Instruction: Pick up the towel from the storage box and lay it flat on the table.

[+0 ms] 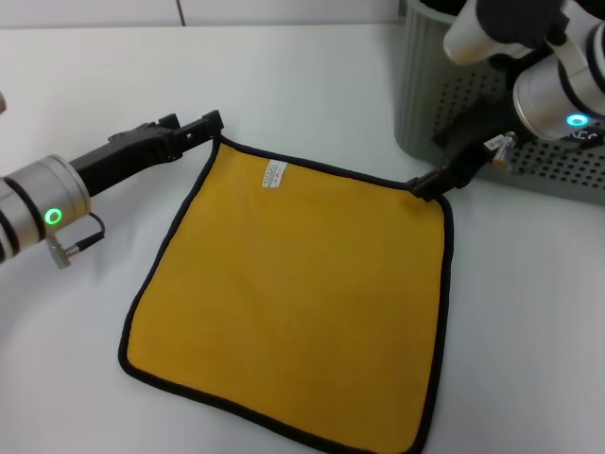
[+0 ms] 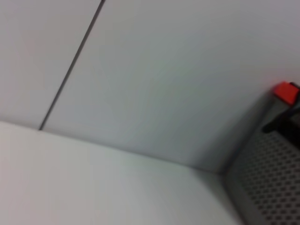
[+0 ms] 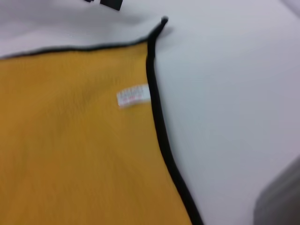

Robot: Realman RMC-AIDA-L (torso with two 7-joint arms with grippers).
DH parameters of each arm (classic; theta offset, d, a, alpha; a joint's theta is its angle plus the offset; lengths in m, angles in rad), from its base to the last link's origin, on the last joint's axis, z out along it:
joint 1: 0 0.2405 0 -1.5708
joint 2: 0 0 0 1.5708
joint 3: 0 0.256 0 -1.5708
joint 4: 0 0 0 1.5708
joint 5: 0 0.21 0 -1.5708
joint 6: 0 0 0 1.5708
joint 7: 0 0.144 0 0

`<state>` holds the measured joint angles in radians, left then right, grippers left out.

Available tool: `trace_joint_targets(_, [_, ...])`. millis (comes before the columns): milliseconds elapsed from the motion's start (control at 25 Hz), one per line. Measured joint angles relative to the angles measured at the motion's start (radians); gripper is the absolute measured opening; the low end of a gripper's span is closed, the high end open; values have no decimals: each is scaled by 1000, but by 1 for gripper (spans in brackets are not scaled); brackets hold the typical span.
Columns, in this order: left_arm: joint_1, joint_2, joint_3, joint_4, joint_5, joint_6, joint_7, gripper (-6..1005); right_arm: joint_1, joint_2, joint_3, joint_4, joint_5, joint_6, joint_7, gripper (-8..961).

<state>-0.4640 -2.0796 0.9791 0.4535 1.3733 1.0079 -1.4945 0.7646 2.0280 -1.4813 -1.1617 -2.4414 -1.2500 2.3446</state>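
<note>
The towel lies spread flat on the white table, yellow face up, with black edging and its white label near the far edge. My left gripper is low at the towel's far left corner, just off it, and looks open. My right gripper is at the far right corner and is open at the edge there. The right wrist view shows the towel, its label and the free far left corner lying on the table. The grey-green storage box stands at the far right.
The box's perforated wall shows in the left wrist view with a red piece at its rim. My right arm hangs over the box. Bare white table lies to the left of the towel and beyond it.
</note>
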Motion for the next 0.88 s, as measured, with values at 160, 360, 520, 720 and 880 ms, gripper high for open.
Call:
trace_joint_targets(160, [28, 9, 8, 50, 25, 124, 9, 793, -61, -5, 11, -53, 163, -19, -90, 803])
trace_joint_targets(360, [51, 35, 4, 107, 46, 317, 29, 874, -156, -9, 111, -131, 412, -152, -273, 850])
trace_joint_targets(520, [65, 49, 1, 140, 46, 421, 95, 894, -245, -8, 241, -166, 578, -307, -422, 852])
trace_joint_targets(720, [72, 59, 7, 151, 58, 560, 215, 894, -324, -11, 394, -162, 721, -486, -589, 854])
trace_joint_targets(880, [65, 66, 17, 151, 82, 718, 271, 893, -342, -11, 485, -116, 833, -669, -724, 854])
